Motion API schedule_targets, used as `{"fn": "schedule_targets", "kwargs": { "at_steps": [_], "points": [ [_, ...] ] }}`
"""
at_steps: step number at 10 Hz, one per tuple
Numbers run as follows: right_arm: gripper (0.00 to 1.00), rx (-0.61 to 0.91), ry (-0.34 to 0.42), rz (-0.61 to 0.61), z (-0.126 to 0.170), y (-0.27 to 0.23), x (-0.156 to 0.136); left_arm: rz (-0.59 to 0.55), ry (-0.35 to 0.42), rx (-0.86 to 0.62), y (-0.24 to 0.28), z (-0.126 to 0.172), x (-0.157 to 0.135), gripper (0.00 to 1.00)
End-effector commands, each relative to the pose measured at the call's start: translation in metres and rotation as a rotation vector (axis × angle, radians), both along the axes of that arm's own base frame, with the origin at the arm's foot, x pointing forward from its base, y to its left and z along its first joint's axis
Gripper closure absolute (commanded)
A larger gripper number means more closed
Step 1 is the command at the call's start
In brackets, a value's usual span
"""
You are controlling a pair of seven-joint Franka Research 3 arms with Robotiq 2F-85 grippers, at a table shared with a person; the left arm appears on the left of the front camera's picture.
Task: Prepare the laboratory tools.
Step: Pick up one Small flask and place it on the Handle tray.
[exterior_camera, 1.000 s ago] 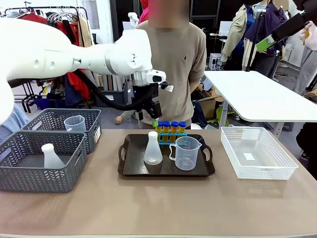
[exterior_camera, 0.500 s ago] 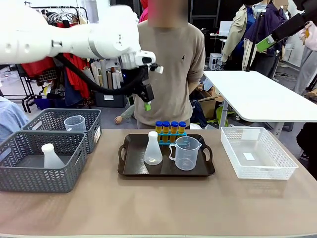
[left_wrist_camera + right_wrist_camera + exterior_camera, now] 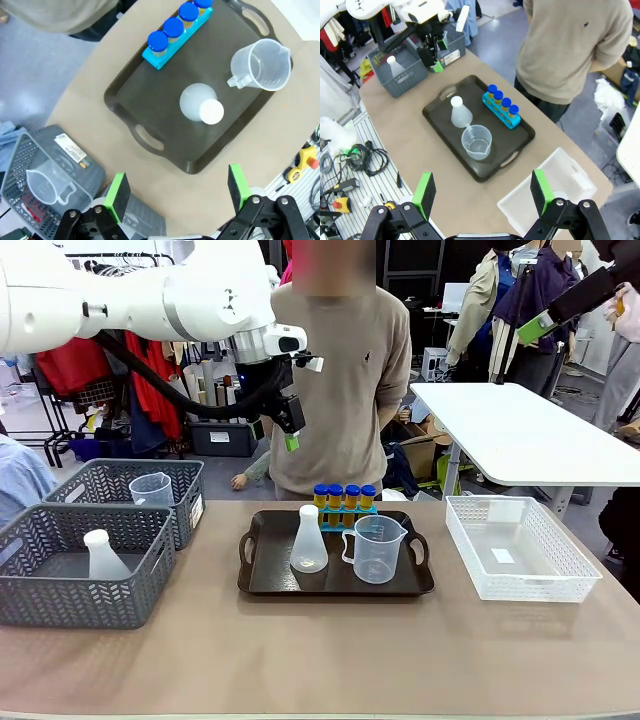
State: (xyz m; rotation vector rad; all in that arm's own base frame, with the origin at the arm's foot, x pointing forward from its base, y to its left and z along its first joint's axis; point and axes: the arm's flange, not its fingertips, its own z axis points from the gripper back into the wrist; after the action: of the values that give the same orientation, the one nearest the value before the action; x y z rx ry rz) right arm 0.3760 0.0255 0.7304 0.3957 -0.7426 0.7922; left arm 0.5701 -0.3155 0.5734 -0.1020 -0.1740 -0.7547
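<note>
On the black tray stand a translucent white conical flask, a clear handled beaker and a blue rack of blue-capped amber tubes. My left gripper hangs high above the tray's far left, in front of the person, open and empty. From above, its left wrist view has the flask, beaker and rack beyond the open gripper. My right gripper is open and empty, high over the table's right side, looking down on the tray.
Two grey mesh baskets stand at the left, the near one holding a second flask, the far one a second beaker. A white mesh basket sits at the right. A person stands behind the tray.
My left gripper has risen from beside the tube rack and swung up and to the left, with nothing in it. The things on the tray have not moved.
</note>
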Motion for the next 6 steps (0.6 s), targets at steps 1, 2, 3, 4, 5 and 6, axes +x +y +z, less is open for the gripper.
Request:
{"fn": "schedule_targets", "kwargs": {
  "at_steps": [1, 2, 3, 4, 5, 6],
  "points": [
    [0.00, 0.002, -0.003, 0.007, 0.0013, -0.0003, -0.0011, 0.004, 0.002, -0.004, 0.0021, 0.0001, 0.0020, 0.00],
    [0.00, 0.002, -0.003, 0.007, 0.0013, -0.0003, -0.0011, 0.004, 0.002, -0.004, 0.0021, 0.0001, 0.0020, 0.00],
    [0.00, 0.002, -0.003, 0.007, 0.0013, -0.0003, -0.0011, 0.004, 0.002, -0.004, 0.0021, 0.0001, 0.0020, 0.00],
    [0.00, 0.002, -0.003, 0.007, 0.0013, -0.0003, -0.0011, 0.004, 0.002, -0.004, 0.0021, 0.0001, 0.0020, 0.00],
    [0.00, 0.002, -0.003, 0.007, 0.0013, -0.0003, -0.0011, 0.004, 0.002, -0.004, 0.0021, 0.0001, 0.0020, 0.00],
    [0.00, 0.002, -0.003, 0.007, 0.0013, -0.0003, -0.0011, 0.004, 0.002, -0.004, 0.0021, 0.0001, 0.0020, 0.00]
  ]
}}
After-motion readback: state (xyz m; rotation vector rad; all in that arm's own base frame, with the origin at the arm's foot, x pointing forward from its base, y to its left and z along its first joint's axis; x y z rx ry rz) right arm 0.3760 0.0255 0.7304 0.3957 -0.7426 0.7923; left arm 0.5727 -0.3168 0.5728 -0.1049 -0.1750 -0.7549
